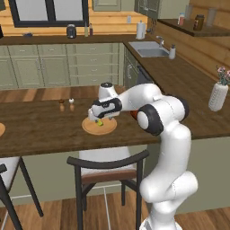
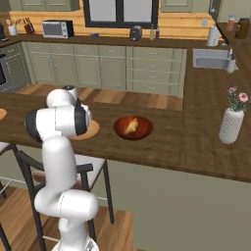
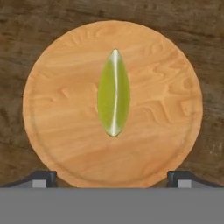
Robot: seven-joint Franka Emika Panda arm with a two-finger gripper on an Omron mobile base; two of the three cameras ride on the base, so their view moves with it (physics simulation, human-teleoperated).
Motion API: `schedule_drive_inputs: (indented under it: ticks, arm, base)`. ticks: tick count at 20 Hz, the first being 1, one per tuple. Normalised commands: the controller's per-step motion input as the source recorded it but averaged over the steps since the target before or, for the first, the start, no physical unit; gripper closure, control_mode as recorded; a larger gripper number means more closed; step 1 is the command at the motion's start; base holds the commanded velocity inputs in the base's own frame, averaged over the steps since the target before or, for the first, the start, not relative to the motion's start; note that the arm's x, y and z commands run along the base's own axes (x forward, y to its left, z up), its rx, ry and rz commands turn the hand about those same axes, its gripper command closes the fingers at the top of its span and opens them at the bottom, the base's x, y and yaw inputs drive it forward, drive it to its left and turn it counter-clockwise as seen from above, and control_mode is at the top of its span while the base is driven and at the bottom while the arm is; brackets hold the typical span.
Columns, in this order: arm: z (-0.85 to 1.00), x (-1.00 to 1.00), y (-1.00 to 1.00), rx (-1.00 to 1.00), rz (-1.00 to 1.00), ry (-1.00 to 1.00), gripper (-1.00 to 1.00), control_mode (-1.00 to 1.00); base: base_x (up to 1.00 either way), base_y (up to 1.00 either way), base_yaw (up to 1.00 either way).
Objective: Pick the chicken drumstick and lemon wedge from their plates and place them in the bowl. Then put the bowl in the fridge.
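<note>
The yellow-green lemon wedge [image 3: 113, 98] lies in the middle of a round tan wooden plate [image 3: 65, 131] on the dark counter. My gripper [image 3: 113, 179] hangs straight above it, open, and its two dark fingertips [image 3: 41, 178] stand wide apart over the plate's near rim. From the left base view the hand [image 1: 96, 117] hovers just over the wedge [image 1: 100, 122] and plate [image 1: 105, 129]. The reddish-brown bowl [image 2: 142, 131] sits right of that plate [image 2: 92, 129], with the golden chicken drumstick [image 2: 130, 126] inside it. A second plate [image 2: 1, 113] shows at the far left edge. The fridge is out of view.
Two small shakers [image 1: 66, 105] stand behind the plate. A dark chair [image 1: 108, 166] is tucked under the counter's front edge. A white vase with flowers [image 2: 231, 122] stands on the counter to the right. The sink [image 1: 150, 50] is at the back.
</note>
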Motion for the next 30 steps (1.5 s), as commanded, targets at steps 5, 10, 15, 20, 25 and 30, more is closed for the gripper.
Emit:
schedule_drive_inputs:
  ticks: [5,10,15,20,25,30]
  arm:
    - [-0.44,0.42,0.00,0.00,-0.01,0.00,-1.00,-1.00]
    - [-0.36,0.51,0.05,0.00,-0.01,0.01,-1.00,-1.00]
    - [-0.28,0.40,0.10,0.00,0.00,0.02,-1.00,-1.00]
    - [-0.03,0.08,0.01,0.00,-0.01,0.01,1.00,-1.00]
    - [0.00,-0.02,0.00,0.00,0.00,0.00,1.00,-1.00]
    - [0.71,-0.61,-0.35,0.11,0.00,-0.14,1.00,-1.00]
  base:
    - [0.00,0.00,0.00]
    - [0.00,0.00,0.00]
    - [0.00,0.00,0.00]
    - [0.00,0.00,0.00]
    - [0.00,0.00,0.00]
    - [0.00,0.00,0.00]
